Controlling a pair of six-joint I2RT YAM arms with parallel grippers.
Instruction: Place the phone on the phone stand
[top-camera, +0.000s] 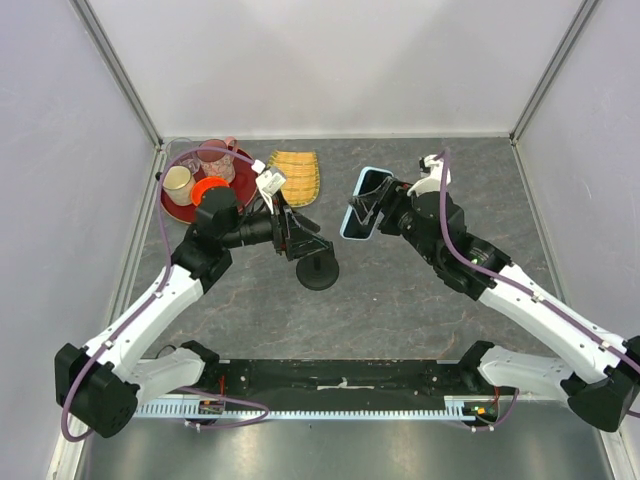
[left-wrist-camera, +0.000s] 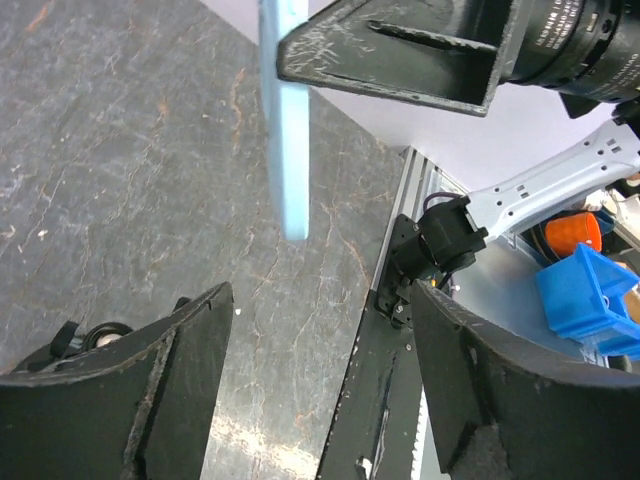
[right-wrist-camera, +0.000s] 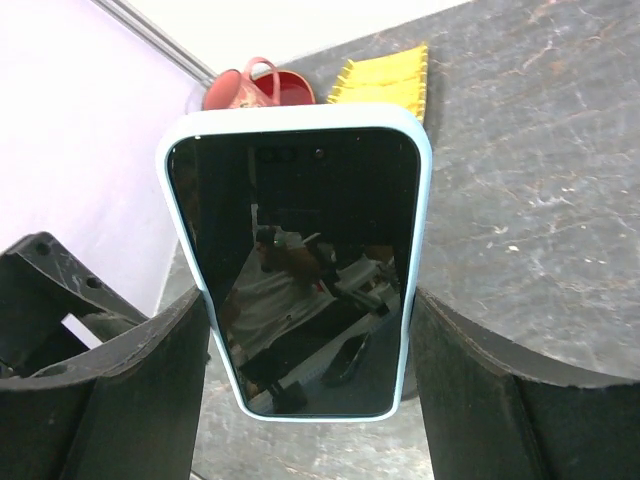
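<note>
My right gripper (top-camera: 364, 212) is shut on the phone (top-camera: 366, 200), a black screen in a light blue case, and holds it upright above the table right of centre. In the right wrist view the phone (right-wrist-camera: 300, 260) faces the camera with a finger (right-wrist-camera: 150, 400) pressed on each long edge. The black phone stand (top-camera: 318, 270) sits on its round base at centre. My left gripper (top-camera: 298, 242) is open and empty just up-left of the stand. In the left wrist view its fingers (left-wrist-camera: 150, 400) are spread wide and the phone's blue edge (left-wrist-camera: 285, 130) hangs ahead.
A red tray (top-camera: 180, 212) with cups stands at the back left, with a yellow ridged object (top-camera: 296, 176) beside it. The black rail (top-camera: 340, 378) runs along the near edge. A blue bin (left-wrist-camera: 585, 300) lies beyond the rail.
</note>
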